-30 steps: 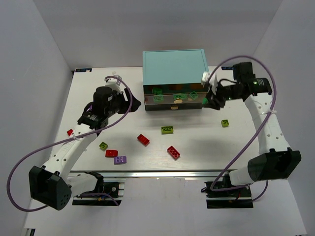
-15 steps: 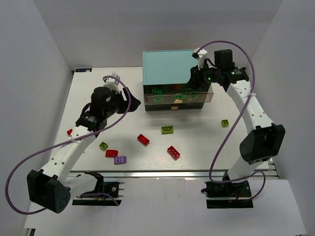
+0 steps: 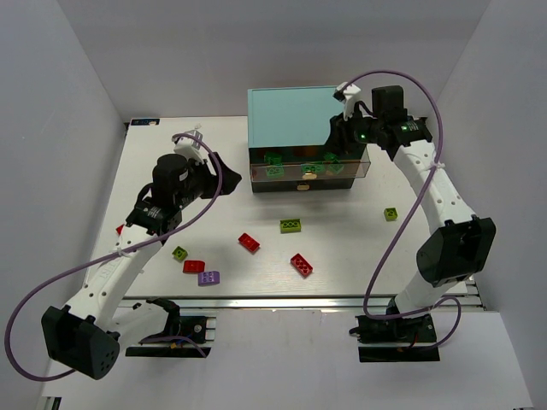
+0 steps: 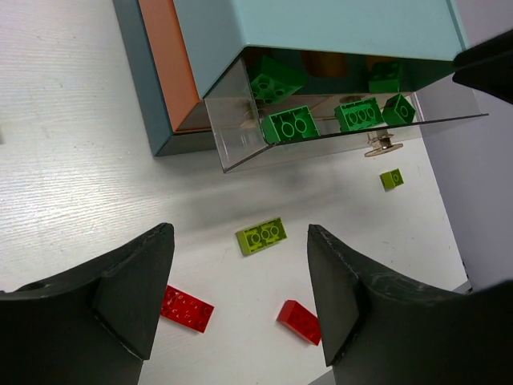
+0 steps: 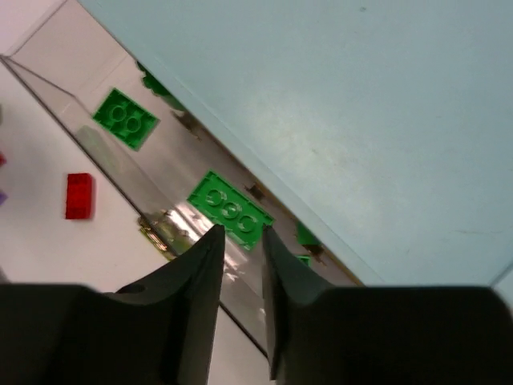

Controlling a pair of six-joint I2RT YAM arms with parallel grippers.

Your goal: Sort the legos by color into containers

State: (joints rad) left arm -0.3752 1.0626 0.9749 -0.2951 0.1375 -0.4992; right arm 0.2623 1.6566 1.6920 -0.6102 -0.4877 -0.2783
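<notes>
While the right gripper (image 5: 239, 237) hovered over the cabinet's open clear drawer (image 4: 236, 120), its fingers nearly touching with nothing between, the left gripper (image 4: 239, 241) hung spread wide and empty above the table (image 3: 359, 256). Dark green legos (image 4: 290, 126) lay in that drawer. Red legos (image 3: 249, 243), yellow-green legos (image 3: 291, 225) and a purple lego (image 3: 208, 278) sat scattered on the table.

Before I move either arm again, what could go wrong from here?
The right end effector sits over the open drawer, right beside the cabinet's teal top; a careless move could knock the drawer or that edge.
The left end effector is open beside the cabinet's left side; swinging right could bump the drawer's corner.
The loose yellow-green brick resembles the dark green bricks in the drawer, so mis-sorting is possible.
</notes>
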